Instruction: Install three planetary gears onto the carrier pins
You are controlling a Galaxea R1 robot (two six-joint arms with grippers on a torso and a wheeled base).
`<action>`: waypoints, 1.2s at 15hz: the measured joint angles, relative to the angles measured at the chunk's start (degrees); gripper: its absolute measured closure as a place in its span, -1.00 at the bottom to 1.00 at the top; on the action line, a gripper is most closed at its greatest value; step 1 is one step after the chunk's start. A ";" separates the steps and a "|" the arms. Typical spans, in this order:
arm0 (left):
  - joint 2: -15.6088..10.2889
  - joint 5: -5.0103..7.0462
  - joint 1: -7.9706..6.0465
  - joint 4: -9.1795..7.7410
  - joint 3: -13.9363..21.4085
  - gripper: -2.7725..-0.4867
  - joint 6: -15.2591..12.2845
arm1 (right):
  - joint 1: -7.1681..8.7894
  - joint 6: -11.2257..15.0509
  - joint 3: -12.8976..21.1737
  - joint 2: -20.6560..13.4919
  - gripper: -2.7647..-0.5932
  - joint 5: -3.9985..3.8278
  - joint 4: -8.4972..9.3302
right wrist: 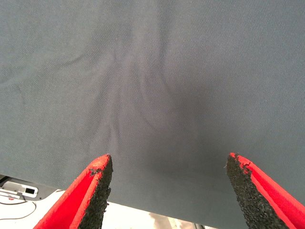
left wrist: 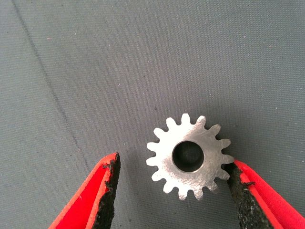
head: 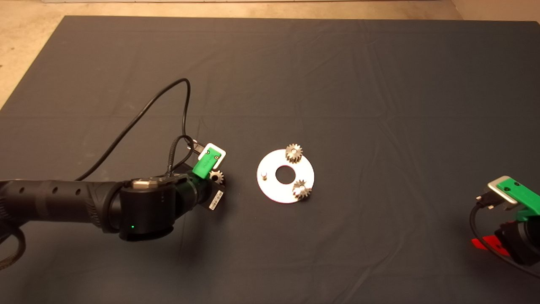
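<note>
A loose planetary gear (left wrist: 190, 156), silver with a centre hole, lies flat on the mat left of the round silver carrier plate (head: 273, 191). It also shows in the head view (head: 217, 176). My left gripper (left wrist: 174, 164) hangs over it, open, with the gear between the fingers and one pad (left wrist: 238, 188) touching its teeth. On the plate, one gear (head: 294, 152) sits at the far side and one (head: 301, 189) at the near right. One bare pin (head: 263, 175) stands at the plate's left. My right gripper (right wrist: 169, 162) is open and empty.
The right arm (head: 512, 215) waits at the mat's lower right edge. The left arm (head: 63, 198) comes in from the left with a black cable (head: 143, 109) looping over the mat behind it. Beige floor (head: 25, 50) borders the mat at the far left.
</note>
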 joint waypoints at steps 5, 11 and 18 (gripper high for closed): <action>0.01 -2.38 -0.01 0.02 -0.30 0.32 -1.33 | 0.00 0.00 0.00 -0.13 -0.07 0.02 0.01; 0.01 -2.62 0.18 0.50 -0.51 0.48 -1.49 | 0.00 -0.63 0.01 -0.15 -0.07 0.02 0.00; -0.22 -2.79 0.80 1.55 -0.33 0.56 -1.38 | -0.01 -0.63 0.02 -0.17 -0.07 0.05 0.00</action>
